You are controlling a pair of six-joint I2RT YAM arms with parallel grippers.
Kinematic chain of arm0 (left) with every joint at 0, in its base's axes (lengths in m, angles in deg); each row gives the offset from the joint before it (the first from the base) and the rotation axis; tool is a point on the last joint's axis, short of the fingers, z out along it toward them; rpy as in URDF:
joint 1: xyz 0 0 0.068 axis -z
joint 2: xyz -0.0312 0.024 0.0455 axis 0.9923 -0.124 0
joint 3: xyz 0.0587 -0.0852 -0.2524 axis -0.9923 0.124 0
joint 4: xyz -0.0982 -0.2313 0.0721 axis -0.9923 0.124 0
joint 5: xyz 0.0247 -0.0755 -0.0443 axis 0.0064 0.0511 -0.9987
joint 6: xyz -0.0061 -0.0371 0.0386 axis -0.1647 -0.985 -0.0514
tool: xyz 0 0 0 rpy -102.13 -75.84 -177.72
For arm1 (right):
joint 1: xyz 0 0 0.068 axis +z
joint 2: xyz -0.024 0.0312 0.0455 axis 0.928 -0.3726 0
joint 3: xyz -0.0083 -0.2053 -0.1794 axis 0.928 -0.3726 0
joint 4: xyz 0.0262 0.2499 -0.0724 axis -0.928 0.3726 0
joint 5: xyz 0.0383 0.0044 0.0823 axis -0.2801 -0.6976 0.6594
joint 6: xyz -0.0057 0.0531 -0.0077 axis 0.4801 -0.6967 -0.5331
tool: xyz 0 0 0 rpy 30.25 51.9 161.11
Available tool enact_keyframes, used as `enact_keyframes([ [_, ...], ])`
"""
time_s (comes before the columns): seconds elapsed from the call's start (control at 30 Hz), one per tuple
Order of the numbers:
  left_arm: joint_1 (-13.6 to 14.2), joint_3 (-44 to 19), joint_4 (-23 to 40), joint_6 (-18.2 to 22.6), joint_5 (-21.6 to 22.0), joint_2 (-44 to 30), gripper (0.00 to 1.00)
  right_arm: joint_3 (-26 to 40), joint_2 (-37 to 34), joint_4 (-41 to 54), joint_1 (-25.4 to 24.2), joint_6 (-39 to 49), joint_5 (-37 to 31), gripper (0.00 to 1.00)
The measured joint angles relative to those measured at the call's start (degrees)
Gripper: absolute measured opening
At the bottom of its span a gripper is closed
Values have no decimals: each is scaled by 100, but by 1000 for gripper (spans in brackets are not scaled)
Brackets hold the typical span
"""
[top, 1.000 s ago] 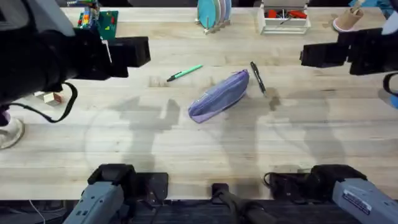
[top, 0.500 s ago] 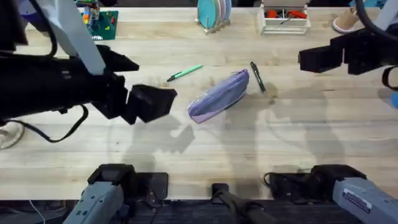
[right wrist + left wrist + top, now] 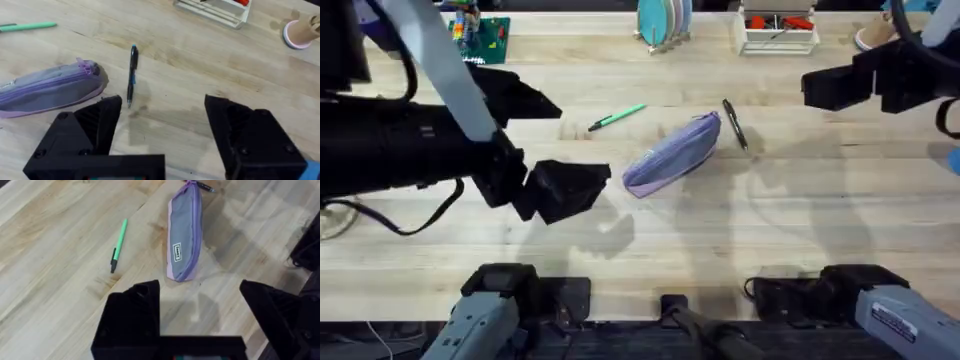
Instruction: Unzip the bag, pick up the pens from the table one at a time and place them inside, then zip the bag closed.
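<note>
With both pairs of fingers spread and holding nothing, the left gripper (image 3: 200,315) hangs well above the table, too high to shove the zipped bag into the black pen (image 3: 132,75) beyond

- Table (image 3: 800,230): pale wooden planks.
- Bag (image 3: 672,154): lavender, lying slantwise mid-table.
- Green pen (image 3: 617,117): near the bag's left.
- Black pen (image 3: 734,124): just beside the bag's right end.
</note>
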Motion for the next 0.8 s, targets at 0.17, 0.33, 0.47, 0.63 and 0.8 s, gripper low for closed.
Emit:
enact_keyframes([
  [0.17, 0, 0, 37, 43, 26, 0, 993, 0, 0, -4, 0, 20, -1, 996],
  [0.33, 0, 0, 51, 220, 46, 0, 993, 0, 0, -4, 0, 20, 0, 996],
  [0.47, 0, 29, 193, 583, 49, 0, 993, 0, -1, -4, 0, 20, -1, 996],
  [0.63, 0, 373, 114, 967, 44, 15, 994, 0, -2, 59, 0, 20, 0, 996],
  [0.8, 0, 1020, -121, 1105, 44, 11, 994, 0, -1, 123, 0, 20, -2, 996],
])
